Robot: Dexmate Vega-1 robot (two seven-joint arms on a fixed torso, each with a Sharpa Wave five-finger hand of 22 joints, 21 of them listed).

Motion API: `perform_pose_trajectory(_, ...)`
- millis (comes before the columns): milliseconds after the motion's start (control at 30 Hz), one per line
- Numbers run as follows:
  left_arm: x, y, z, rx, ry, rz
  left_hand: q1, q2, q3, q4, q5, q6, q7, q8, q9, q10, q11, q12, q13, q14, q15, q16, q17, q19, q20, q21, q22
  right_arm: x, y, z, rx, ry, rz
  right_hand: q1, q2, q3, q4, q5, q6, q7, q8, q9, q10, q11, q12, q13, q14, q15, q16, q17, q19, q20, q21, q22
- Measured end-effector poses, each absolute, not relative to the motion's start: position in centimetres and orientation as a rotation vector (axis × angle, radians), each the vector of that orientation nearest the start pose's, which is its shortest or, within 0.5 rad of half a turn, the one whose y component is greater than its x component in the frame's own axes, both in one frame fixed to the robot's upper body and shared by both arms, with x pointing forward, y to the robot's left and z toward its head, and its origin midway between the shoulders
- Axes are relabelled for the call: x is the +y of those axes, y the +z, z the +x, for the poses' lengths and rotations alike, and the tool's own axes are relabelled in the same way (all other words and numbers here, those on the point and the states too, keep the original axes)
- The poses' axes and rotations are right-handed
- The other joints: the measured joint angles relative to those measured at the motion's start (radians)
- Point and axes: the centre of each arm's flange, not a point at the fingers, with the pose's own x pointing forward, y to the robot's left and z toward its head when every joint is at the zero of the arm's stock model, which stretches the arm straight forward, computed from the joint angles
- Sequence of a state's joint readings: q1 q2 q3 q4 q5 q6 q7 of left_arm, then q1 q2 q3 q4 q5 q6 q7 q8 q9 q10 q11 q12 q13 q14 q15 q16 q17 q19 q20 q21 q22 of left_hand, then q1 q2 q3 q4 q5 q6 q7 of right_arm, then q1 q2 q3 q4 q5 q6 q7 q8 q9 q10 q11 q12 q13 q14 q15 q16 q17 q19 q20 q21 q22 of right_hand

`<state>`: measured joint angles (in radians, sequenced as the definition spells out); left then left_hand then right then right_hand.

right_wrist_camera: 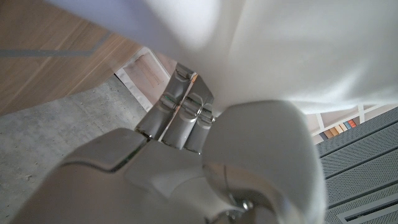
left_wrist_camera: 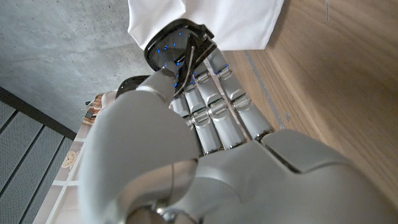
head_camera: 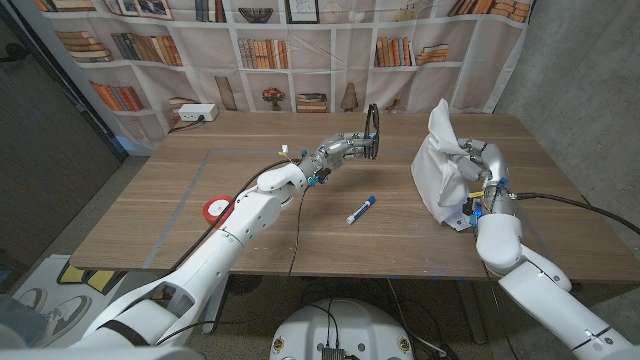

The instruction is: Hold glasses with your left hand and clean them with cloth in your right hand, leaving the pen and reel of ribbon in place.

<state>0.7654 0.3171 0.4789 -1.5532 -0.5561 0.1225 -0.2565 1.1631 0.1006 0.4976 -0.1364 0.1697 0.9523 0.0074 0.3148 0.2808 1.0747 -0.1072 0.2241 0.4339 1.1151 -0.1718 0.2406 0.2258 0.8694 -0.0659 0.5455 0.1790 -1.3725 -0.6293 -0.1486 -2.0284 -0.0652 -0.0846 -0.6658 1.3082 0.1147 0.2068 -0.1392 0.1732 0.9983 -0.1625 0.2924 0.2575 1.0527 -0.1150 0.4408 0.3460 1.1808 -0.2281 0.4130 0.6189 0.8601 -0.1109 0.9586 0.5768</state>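
wood grain runs the length of the table [head_camera: 400,250], and nearest the robot on it lies a red reel of ribbon [head_camera: 216,208] at about eight o'clock from the table's middle, just beside the left forearm. a little farther in, close to the middle, a pen [head_camera: 361,209] with a blue cap lies slanted on the boards, apart from both arms.

at about three o'clock the right hand [head_camera: 478,172] is raised over the table with its fingers closed into a white cloth [head_camera: 440,165]; the cloth bunches up above the hand and hangs down to the tabletop. in the right wrist view the same cloth [right_wrist_camera: 298,50] drapes over the curled fingers [right_wrist_camera: 180,115].

farther still, near twelve o'clock, the left hand [head_camera: 340,150] reaches out over the table and pinches the dark-framed glasses [head_camera: 372,130], which stand up on edge from the fingertips, well apart from the cloth. the left wrist view shows the fingers [left_wrist_camera: 214,102] pressed together around the black frame [left_wrist_camera: 177,46], with the white cloth [left_wrist_camera: 205,22] beyond it.

behind the table hangs a printed bookshelf backdrop [head_camera: 300,50], and a white power strip [head_camera: 195,114] sits at the table's far corner near ten o'clock
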Motion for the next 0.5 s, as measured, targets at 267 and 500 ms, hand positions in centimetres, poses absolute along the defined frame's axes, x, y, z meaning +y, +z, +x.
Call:
perform_pose_trajectory(267,7.7,1.3,60.7,-0.439,-0.726,0.106,0.000,0.000,0.002,-0.002,0.000,0.000,0.000,0.000,0.001,0.011,0.011,0.000,0.005,0.002,0.002,0.000,0.000,0.000,0.000,0.007,0.000,-29.8,-4.3,49.6,-0.741,-0.416,-0.471,0.000,0.000,0.000,0.000,0.000,0.000,0.000,0.000,0.000,0.000,0.000,0.000,0.000,0.000,0.000,0.000,0.000,0.000,0.000,0.000,-0.003)
perform_pose_trajectory(500,7.5,1.4,60.4,-0.435,-0.720,0.134,0.000,0.000,0.003,-0.003,-0.001,0.000,0.000,-0.002,0.005,0.011,0.011,0.000,0.005,0.005,0.005,0.004,-0.001,0.000,0.000,0.007,0.000,-28.6,-3.9,50.2,-0.761,-0.386,-0.460,-0.004,-0.004,0.000,0.000,0.000,0.000,0.000,0.000,0.000,0.000,0.000,-0.001,0.001,0.000,0.000,-0.007,-0.001,-0.006,0.006,0.000,-0.007)
